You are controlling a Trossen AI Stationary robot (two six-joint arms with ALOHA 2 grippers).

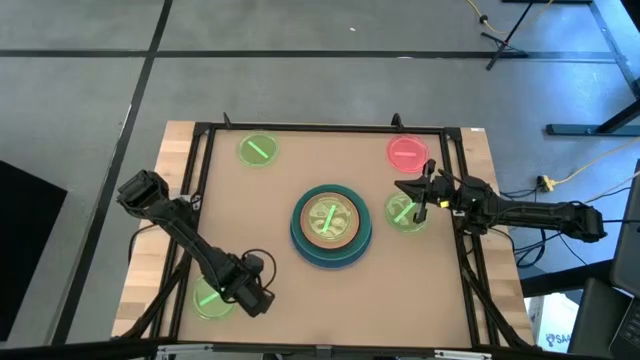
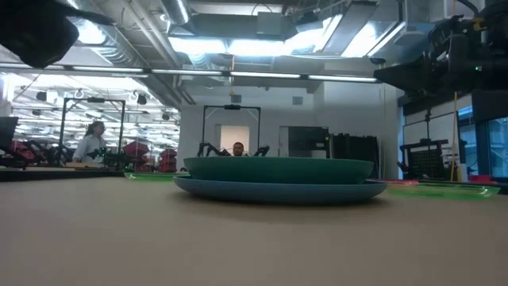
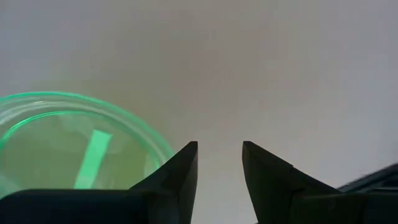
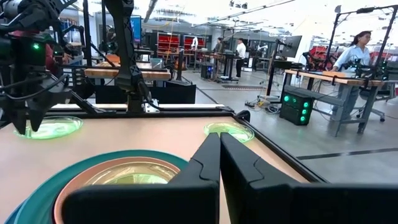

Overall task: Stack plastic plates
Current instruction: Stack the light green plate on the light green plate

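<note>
Stacked plates (image 1: 331, 228) centre; green plate (image 1: 404, 213) seemingly beside right end effector (image 1: 428, 190).

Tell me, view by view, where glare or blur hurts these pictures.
Low view: ceiling lights blow out, and the teal plate reads dark against them. Left wrist view: the green plate is soft and close. Right wrist view: bright room behind, fingers dark.

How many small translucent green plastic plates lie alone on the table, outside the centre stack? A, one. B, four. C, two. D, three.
D: the high view shows one small translucent green plate at the far left, one beside the right gripper, and one by the left gripper.
</note>
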